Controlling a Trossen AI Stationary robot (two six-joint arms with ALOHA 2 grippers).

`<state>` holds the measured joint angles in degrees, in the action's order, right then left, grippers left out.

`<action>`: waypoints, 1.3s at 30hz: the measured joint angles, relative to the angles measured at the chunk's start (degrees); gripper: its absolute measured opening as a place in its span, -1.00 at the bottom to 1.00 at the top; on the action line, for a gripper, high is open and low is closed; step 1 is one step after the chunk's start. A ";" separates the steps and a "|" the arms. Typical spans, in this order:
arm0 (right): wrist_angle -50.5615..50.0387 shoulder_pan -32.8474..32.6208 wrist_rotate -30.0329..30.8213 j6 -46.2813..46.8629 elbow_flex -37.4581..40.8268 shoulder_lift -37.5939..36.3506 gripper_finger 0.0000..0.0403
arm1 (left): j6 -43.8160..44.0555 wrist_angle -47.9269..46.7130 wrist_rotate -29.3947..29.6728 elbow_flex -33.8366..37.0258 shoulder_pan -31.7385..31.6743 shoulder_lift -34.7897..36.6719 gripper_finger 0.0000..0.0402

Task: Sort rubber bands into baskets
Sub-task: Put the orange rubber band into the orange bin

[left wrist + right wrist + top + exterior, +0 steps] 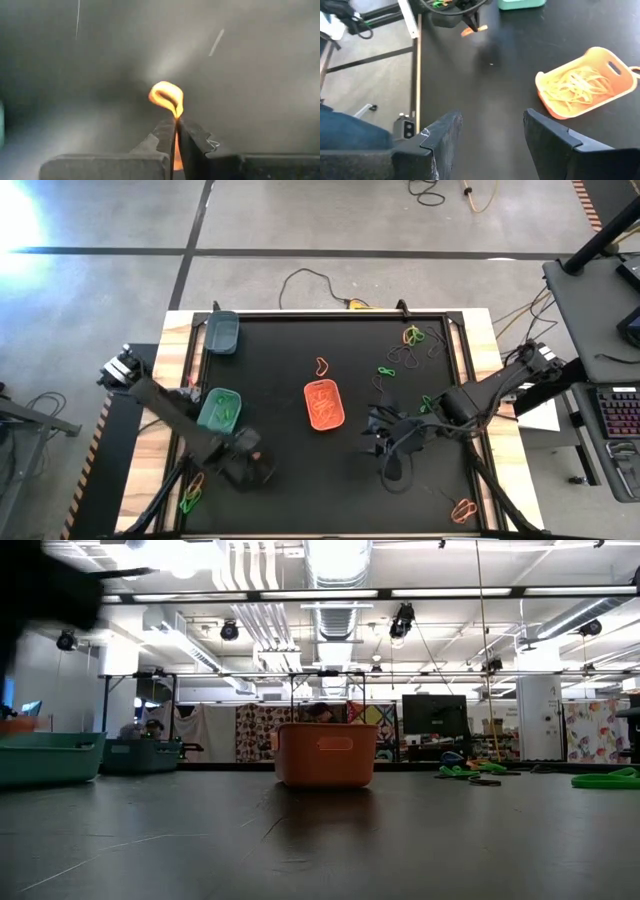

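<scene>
Left gripper (176, 131): jaws closed on an orange rubber band (167, 97), its loop sticking out past the tips
Place: above the counter (280, 370), just beside the light teal basket (219, 409)
Right gripper (492, 135): jaws open, empty, near the orange basket (581, 82)

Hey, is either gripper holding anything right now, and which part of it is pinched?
The left gripper pinches an orange rubber band near its middle; its loop sticks out past the fingertips. The right gripper is open, holding nothing.
</scene>
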<state>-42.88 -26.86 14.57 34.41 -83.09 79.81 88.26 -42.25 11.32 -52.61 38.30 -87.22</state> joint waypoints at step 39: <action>-18.21 19.03 -8.64 -4.32 0.00 -0.36 0.02 | -68.20 34.92 -11.26 -5.43 -37.86 -11.15 -0.24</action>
<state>-61.09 -7.83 5.92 30.10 -83.09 79.45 20.07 -7.33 0.06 -58.03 0.44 -98.37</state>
